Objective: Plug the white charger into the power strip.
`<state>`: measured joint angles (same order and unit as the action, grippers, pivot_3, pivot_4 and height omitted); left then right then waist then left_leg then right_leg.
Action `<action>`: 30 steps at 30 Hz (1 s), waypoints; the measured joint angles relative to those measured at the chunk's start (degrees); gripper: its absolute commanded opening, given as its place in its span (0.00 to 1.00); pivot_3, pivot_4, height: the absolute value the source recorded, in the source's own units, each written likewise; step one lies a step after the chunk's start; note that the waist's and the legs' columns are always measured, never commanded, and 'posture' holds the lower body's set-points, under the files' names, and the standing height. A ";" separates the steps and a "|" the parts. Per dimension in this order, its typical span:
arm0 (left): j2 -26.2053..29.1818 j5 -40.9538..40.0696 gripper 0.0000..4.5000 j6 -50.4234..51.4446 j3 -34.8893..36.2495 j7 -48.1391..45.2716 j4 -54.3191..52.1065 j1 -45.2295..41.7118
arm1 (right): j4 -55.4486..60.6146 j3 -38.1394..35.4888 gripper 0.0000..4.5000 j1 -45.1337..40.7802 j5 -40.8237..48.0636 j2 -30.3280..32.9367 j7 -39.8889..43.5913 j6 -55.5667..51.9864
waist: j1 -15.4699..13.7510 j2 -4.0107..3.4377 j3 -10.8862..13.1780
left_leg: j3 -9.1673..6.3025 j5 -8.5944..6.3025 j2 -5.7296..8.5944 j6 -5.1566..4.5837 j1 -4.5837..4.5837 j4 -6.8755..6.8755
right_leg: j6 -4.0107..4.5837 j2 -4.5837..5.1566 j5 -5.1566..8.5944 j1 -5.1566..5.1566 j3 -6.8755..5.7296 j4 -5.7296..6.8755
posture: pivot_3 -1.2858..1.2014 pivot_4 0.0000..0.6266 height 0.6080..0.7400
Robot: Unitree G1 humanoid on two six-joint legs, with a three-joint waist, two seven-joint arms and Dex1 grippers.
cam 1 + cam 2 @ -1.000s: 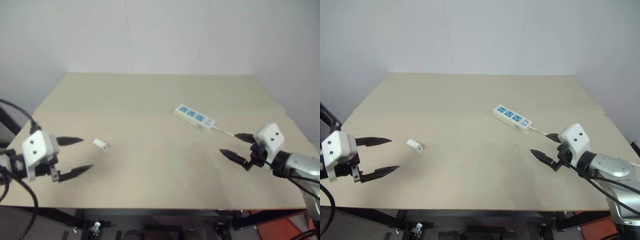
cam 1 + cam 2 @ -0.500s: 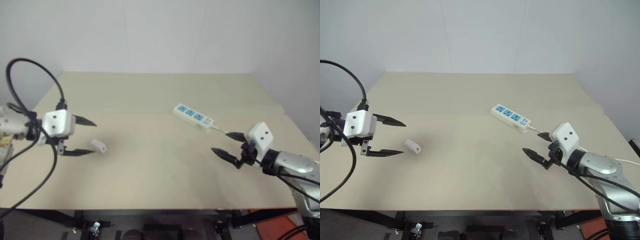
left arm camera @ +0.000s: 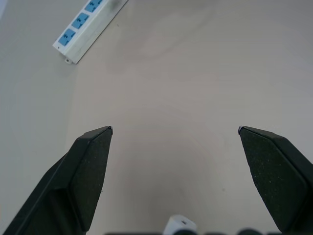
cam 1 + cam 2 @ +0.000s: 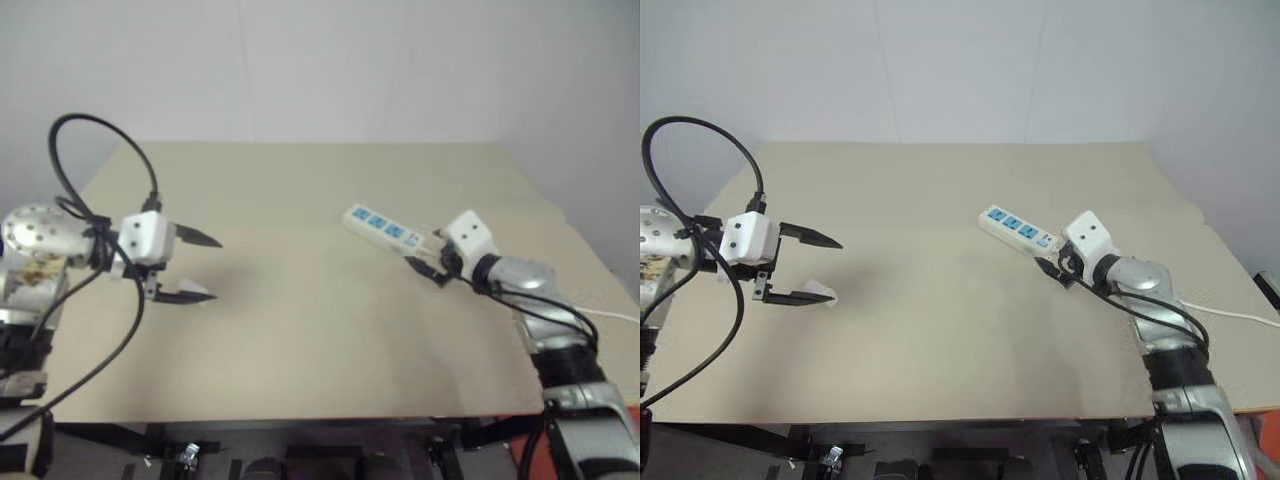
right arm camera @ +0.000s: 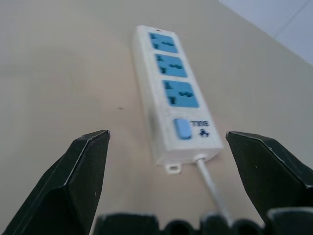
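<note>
We see both grippers wide open and empty: the left gripper (image 4: 818,268) over the white charger (image 4: 820,291) near the desk (image 4: 940,330)'s left edge, the right gripper (image 5: 166,147) at the power strip (image 5: 173,112)'s switch end.

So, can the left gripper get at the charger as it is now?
Probably yes. The left gripper is open, the charger lies on bare table right by its lower finger, and nothing stands between them.

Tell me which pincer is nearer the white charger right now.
Left. The left pincer hangs open right at the white charger, which lies by its lower finger. The right pincer is across the table, open at the power strip's cable end.
</note>
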<state>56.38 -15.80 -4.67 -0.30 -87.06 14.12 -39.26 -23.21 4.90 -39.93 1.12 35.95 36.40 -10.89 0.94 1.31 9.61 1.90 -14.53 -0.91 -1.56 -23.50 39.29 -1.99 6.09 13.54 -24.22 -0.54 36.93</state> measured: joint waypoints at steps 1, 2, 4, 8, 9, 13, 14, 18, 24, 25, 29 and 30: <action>-1.33 0.00 1.00 0.07 -0.51 0.36 0.27 -1.22 | -5.65 1.58 1.00 -3.22 -2.29 -1.06 -0.91 1.52 | 0.06 0.02 0.01 | 0.00 0.02 0.00 0.03 -0.01 0.02 | 0.00 0.00 0.00 0.00 -0.01 -0.05 | 0.52 0.24 1.00; -1.86 0.00 1.00 0.06 -0.89 0.49 0.17 -1.74 | -7.45 2.10 1.00 -4.14 -3.14 -1.56 -1.36 2.12 | 0.04 0.02 0.01 | -0.01 0.02 0.00 0.03 -0.01 0.02 | 0.00 0.00 0.00 0.00 -0.01 -0.06 | 0.52 0.24 1.00; -3.26 0.14 1.00 0.09 -1.26 0.94 0.31 -2.86 | -13.95 4.02 1.00 -6.71 -5.57 -2.59 -1.57 5.04 | 0.07 0.02 0.01 | -0.01 0.02 0.00 0.03 0.00 0.01 | 0.00 -0.01 0.00 0.00 -0.01 -0.03 | 0.52 0.24 1.00; -6.31 0.60 1.00 0.54 -2.11 2.53 0.42 -4.57 | -23.31 5.61 1.00 -10.17 -8.15 -3.68 -1.51 8.62 | 0.13 0.02 0.01 | -0.01 0.02 0.00 0.03 -0.01 0.01 | 0.00 0.00 0.00 0.00 0.00 0.02 | 0.52 0.24 1.00; -7.11 0.82 1.00 0.93 -2.36 3.03 0.42 -4.90 | -25.22 5.80 1.00 -11.14 -8.78 -3.78 -1.45 9.88 | 0.17 0.01 0.01 | -0.01 0.02 0.00 0.03 -0.01 0.02 | 0.00 0.00 0.00 0.00 0.01 0.03 | 0.52 0.24 1.00; -8.01 1.03 1.00 1.73 -3.04 3.77 0.27 -5.06 | -29.68 5.78 1.00 -13.41 -9.54 -3.74 -0.50 12.40 | 0.57 0.02 0.01 | -0.02 0.02 -0.02 0.03 0.01 0.01 | 0.00 0.00 0.00 0.00 0.01 0.08 | 0.52 0.24 1.00; -8.22 1.03 1.00 1.98 -3.04 3.92 0.17 -5.06 | -30.38 5.75 1.00 -13.60 -9.68 -3.73 -0.44 12.77 | 0.69 0.02 0.01 | -0.02 0.03 -0.01 0.04 0.01 0.01 | 0.00 0.00 0.00 0.00 0.02 0.08 | 0.52 0.24 1.00; -9.04 1.03 1.00 2.42 -3.07 4.74 -1.04 -4.46 | -35.14 5.59 1.00 -15.95 -10.53 -3.87 -1.22 14.29 | 0.98 0.01 0.01 | -0.03 0.04 -0.02 0.05 0.03 0.02 | 0.00 0.00 0.00 0.02 0.02 0.11 | 0.52 0.24 1.00; -9.14 1.03 1.00 2.62 -3.07 5.16 -2.04 -3.47 | -38.21 3.95 1.00 -17.17 -9.93 -5.48 -1.46 14.91 | 1.51 0.01 0.01 | -0.04 0.04 -0.02 0.07 0.05 0.01 | 0.01 0.00 -0.01 0.01 0.05 0.14 | 0.52 0.24 1.00; -9.14 1.03 1.00 2.67 -3.07 5.19 -2.11 -3.45 | -38.73 3.74 1.00 -17.42 -9.92 -5.73 -1.46 14.90 | 1.54 0.01 0.01 | -0.04 0.04 -0.02 0.07 0.07 0.01 | 0.01 0.00 0.00 0.01 0.05 0.15 | 0.52 0.24 1.00; -9.13 1.01 1.00 3.55 -3.06 5.27 -2.59 -3.03 | -40.55 3.46 0.87 -18.33 -9.99 -6.42 -1.61 14.52 | 1.67 0.01 0.01 | -0.03 0.04 -0.02 0.07 0.11 0.01 | 0.01 0.00 0.00 0.04 0.08 0.16 | 0.52 0.24 1.00; -9.13 1.01 1.00 3.65 -3.06 5.28 -2.84 -2.83 | -40.83 3.45 0.81 -18.46 -10.01 -6.73 -1.59 14.33 | 1.67 0.01 0.01 | -0.03 0.04 -0.02 0.07 0.12 0.01 | 0.01 0.00 -0.01 0.04 0.08 0.16 | 0.52 0.24 1.00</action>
<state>47.25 -14.79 -1.02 -3.35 -81.79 11.28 -42.09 -64.04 8.35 -58.39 -8.89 29.22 34.81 3.44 2.61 1.33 9.62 1.87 -14.48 -0.93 -1.50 -23.38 39.30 -1.98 6.09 13.53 -24.18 -0.45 37.09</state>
